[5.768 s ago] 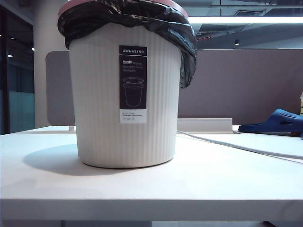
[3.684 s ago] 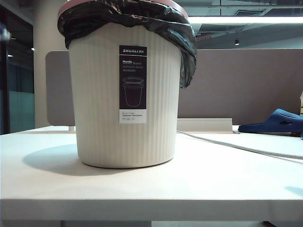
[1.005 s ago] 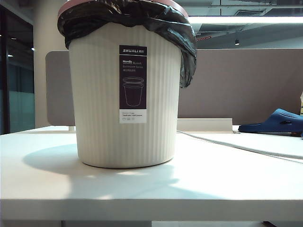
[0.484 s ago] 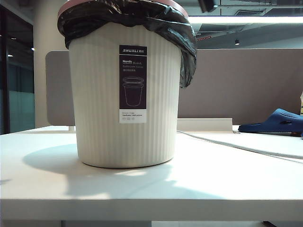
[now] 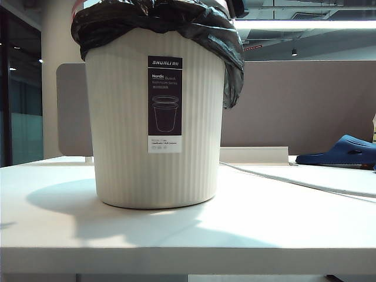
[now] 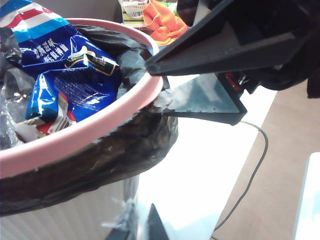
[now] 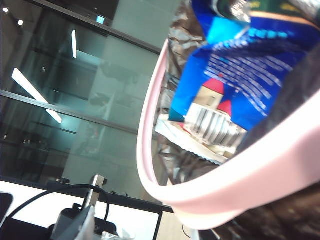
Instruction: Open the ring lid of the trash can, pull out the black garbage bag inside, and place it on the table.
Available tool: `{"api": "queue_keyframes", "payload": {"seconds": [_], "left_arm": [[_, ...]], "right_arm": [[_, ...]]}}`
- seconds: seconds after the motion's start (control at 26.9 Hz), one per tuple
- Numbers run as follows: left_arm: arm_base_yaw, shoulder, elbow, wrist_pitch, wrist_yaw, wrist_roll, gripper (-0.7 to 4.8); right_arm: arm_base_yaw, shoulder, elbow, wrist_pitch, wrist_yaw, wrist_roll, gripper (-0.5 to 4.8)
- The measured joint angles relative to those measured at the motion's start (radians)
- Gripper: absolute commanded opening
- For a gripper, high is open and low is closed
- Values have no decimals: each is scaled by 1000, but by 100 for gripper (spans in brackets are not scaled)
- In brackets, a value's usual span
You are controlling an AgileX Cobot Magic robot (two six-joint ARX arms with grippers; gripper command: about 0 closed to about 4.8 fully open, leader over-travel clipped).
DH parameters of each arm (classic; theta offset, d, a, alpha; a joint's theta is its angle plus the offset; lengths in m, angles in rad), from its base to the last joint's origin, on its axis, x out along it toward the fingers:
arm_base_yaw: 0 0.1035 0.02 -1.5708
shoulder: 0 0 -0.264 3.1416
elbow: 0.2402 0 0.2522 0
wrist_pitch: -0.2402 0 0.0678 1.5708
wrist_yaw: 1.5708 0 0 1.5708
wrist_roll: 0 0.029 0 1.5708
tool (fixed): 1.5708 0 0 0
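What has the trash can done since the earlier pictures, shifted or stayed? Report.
No, it stayed. The trash can stands as before against the grey partition panel behind it, covering the same stretch of it.

Trash can [image 5: 155,117] standing upright on table [image 5: 188,229].
Pink ring lid [image 6: 100,127] partly raised off rim, black garbage bag [image 5: 220,41] draping outside.

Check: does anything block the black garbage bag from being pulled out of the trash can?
Yes. The ring lid is partly raised, but still over the black garbage bag. The left end effector is at it.
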Motion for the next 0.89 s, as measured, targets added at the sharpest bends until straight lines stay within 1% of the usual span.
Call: {"api": "queue_keyframes", "payload": {"seconds": [0.04,0.15,0.22,0.33,0.48,0.6,0.71,0.78,0.89], "left_arm": [[0,0,0,0,0,1,30],[0,0,0,1,-3,38,24],[0,9,0,20,-4,49,-7],[0,32,0,38,-5,67,-6],[-1,72,0,97,-6,71,-6],[-19,116,0,157,-5,70,-6],[-43,150,0,190,-7,70,-6],[-64,168,0,231,-29,69,-6],[-93,182,0,288,-98,70,-6]], "right_arm": [[0,0,0,1,0,0,243],[0,0,0,19,0,0,243],[-1,0,0,47,0,0,243],[-5,0,0,67,0,0,243],[-16,0,0,74,-2,3,243],[-16,0,0,101,-2,9,243],[-16,0,1,121,-2,11,243],[-17,0,1,121,-4,14,243],[-18,0,1,123,-20,18,243]]}}
